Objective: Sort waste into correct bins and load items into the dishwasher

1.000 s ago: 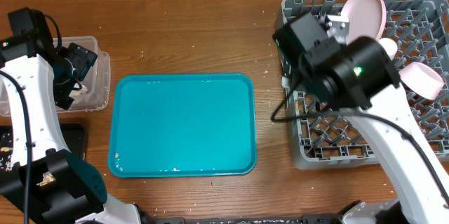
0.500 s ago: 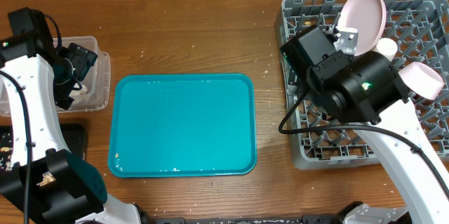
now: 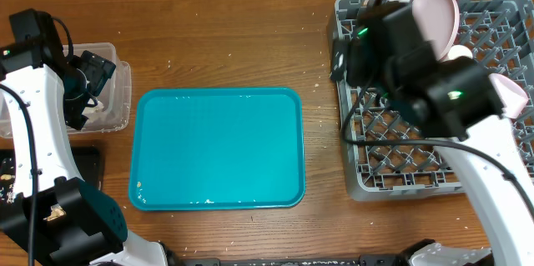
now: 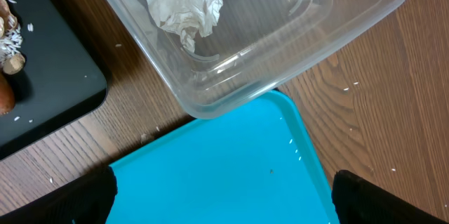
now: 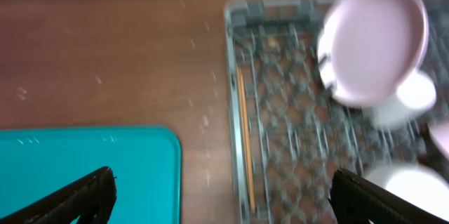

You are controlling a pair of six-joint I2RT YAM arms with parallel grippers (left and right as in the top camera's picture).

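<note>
My left gripper [image 4: 221,206] is open and empty, above the near corner of the clear tub [image 4: 280,41] and the teal tray's edge. A crumpled silver wrapper [image 4: 182,3] lies in the tub. The black tray [image 4: 49,76] holds rice crumbs [image 4: 10,38] and a carrot end [image 4: 4,94]. My right gripper [image 5: 224,203] is open and empty, over the left edge of the grey dish rack [image 3: 367,174]. The pink plate [image 3: 438,12] stands in the rack, with the white cup [image 3: 460,52] and the small pink dish [image 3: 511,97] beside it. The white bowl [image 5: 407,189] shows blurred in the right wrist view.
The teal tray [image 3: 217,149] lies in the middle of the wooden table with a few crumbs on its near edge. A thin wooden stick [image 5: 243,133] lies along the rack's left side. The right arm [image 3: 450,91] covers much of the rack.
The right arm has swung toward the back of the rack, near the pink plate; its wrist view is motion-blurred. The left arm has not moved.
</note>
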